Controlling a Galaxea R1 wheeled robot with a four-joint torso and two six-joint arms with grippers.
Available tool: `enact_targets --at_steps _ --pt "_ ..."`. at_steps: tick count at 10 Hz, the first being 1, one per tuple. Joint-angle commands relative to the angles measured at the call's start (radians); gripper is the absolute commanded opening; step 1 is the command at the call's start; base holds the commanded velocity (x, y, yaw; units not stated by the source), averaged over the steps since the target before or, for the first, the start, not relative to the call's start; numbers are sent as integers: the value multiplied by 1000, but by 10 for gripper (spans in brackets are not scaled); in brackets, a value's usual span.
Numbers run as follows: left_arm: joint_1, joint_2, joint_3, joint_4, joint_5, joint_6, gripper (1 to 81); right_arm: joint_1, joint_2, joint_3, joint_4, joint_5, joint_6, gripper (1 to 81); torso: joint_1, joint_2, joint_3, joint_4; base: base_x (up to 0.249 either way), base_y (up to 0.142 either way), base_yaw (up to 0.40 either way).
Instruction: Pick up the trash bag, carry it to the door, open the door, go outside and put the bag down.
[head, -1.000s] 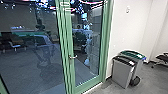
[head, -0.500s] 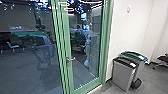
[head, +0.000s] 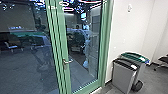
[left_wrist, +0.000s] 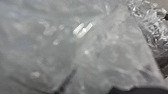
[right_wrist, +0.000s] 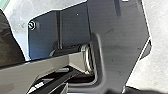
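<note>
Crumpled, see-through plastic of the trash bag (left_wrist: 105, 52) lies very close to the camera in the left wrist view, with pale glints across it. How my left gripper meets the plastic is hard to make out. Ahead in the head view, the glass door (head: 82, 55) stands closed in its green frame, and its lever handle (head: 67, 61) is on the left side. In the right wrist view, the robot's own dark plate and bar are in front of a pale floor; the state of my right gripper cannot be told.
Right of the door, a grey bin with a black top (head: 124, 75) stands in front of one with a green top (head: 135, 57), both near the white wall (head: 130, 27). A dark chair (head: 162, 62) is at the far right. Reflections cover the large glass pane (head: 22, 65).
The head camera has moved slightly, so the door's handle sits further left and lower in the picture and the bins look a little larger. The door remains closed.
</note>
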Motion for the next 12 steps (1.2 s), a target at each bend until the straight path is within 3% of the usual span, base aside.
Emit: enact_targets --at_steps 1,4,12 --pt "-72 -9 0 0 79 -1 10 48 2 7 -11 -54 -1 811 0 0 0 0 157 -74 0" --pt "-72 -10 0 0 79 -1 10 50 3 7 -11 -54 -1 811 0 0 0 0 157 -64 0" --pt "-72 -9 0 0 78 -1 10 50 9 7 -9 -54 -1 811 0 0 0 0 157 0 0"
